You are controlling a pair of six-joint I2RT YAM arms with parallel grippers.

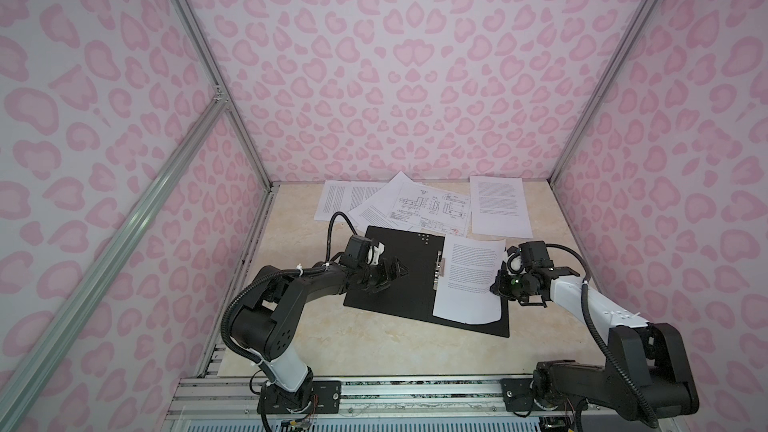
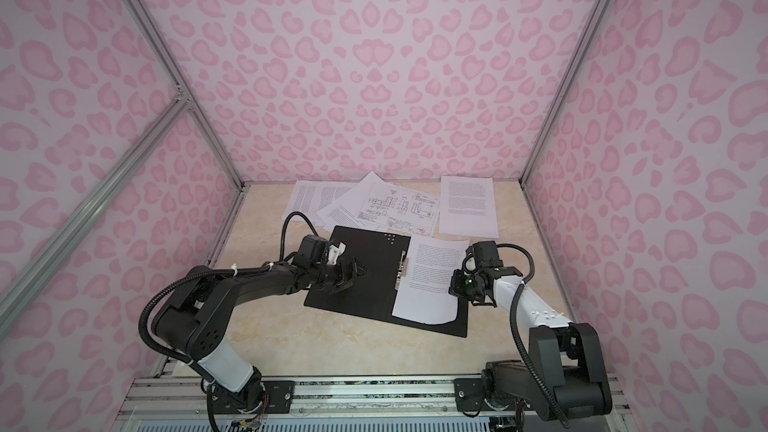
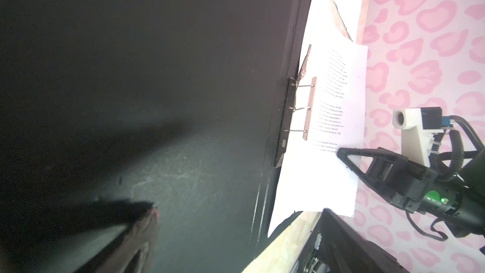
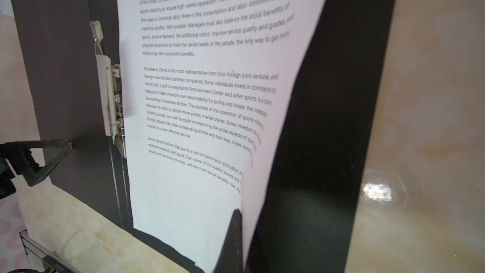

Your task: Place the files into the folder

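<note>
Soft, even light; wrist views blurred nearby, top views bowed at edges.

Saw a beige, marble-patterned flat tabletop (image 1: 353, 347) (image 2: 291, 347) in both top views. Found on it a thin flat folder (image 1: 411, 295) (image 2: 365, 292) lying open, black inside upward. Made out loose white rectangular paper sheets flat on the top beyond the folder's far edge: a text-printed sheet (image 1: 336, 199) off its far left corner, a tilted text sheet (image 1: 380, 201) beside that, a line-drawing sheet (image 1: 432, 205) overlapping the tilted one and reaching the folder's far edge, and a separate text sheet (image 1: 498, 205) just beyond its far right corner.
</note>
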